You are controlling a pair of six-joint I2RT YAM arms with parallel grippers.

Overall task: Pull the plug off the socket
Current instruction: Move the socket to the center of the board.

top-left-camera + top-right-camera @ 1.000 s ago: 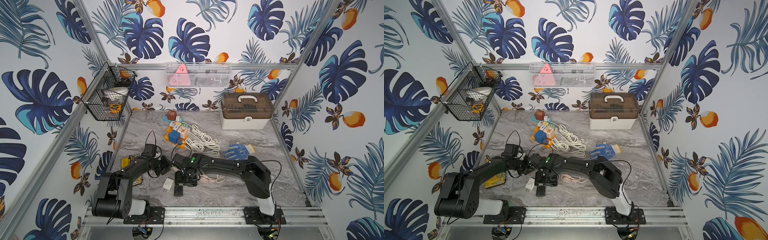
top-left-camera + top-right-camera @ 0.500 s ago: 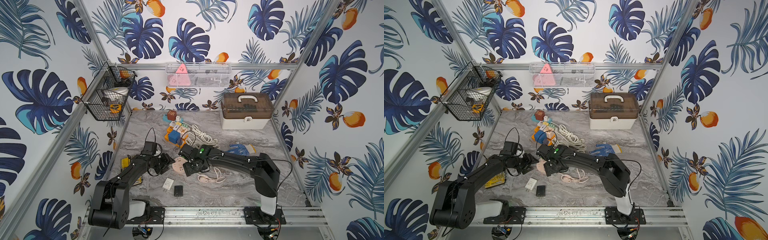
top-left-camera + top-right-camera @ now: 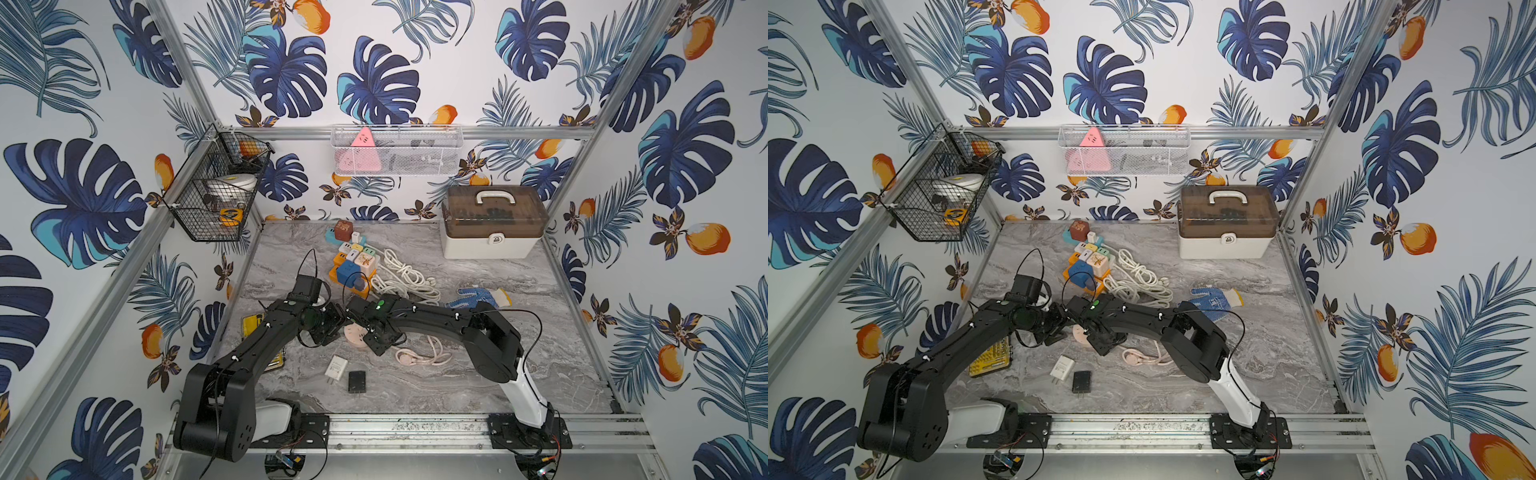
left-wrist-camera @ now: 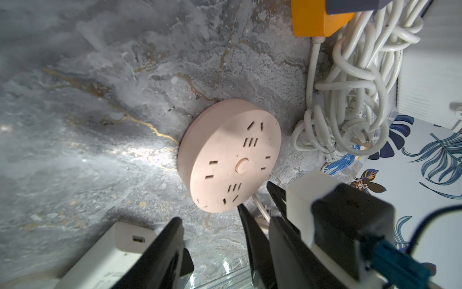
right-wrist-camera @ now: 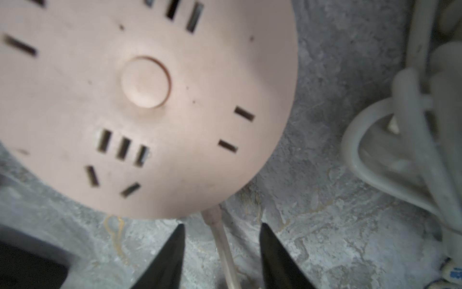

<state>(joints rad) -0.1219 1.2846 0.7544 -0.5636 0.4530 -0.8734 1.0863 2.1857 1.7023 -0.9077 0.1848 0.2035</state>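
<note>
The round pink socket (image 3: 354, 333) (image 3: 1077, 332) lies flat on the marble table, and its face (image 4: 232, 157) (image 5: 140, 100) shows only bare slots. A white plug (image 3: 336, 366) (image 3: 1062, 368) and a black plug (image 3: 357, 381) (image 3: 1081, 381) lie loose nearer the front edge. My left gripper (image 4: 208, 215) is open just left of the socket, with nothing between its fingers. My right gripper (image 5: 222, 226) is open at the socket's right rim. Its fingers straddle the pink cord (image 5: 220, 237) without touching it.
Behind the socket lie a colourful power strip (image 3: 353, 259) with cube plugs and a coil of white cord (image 3: 405, 276). A blue glove (image 3: 482, 297) lies to the right and a lidded toolbox (image 3: 492, 224) at the back right. A yellow case (image 3: 990, 359) lies under the left arm.
The right gripper left the black plug on the table near the front, swung back to the socket and narrowed its jaws. The left gripper opened beside the socket.
</note>
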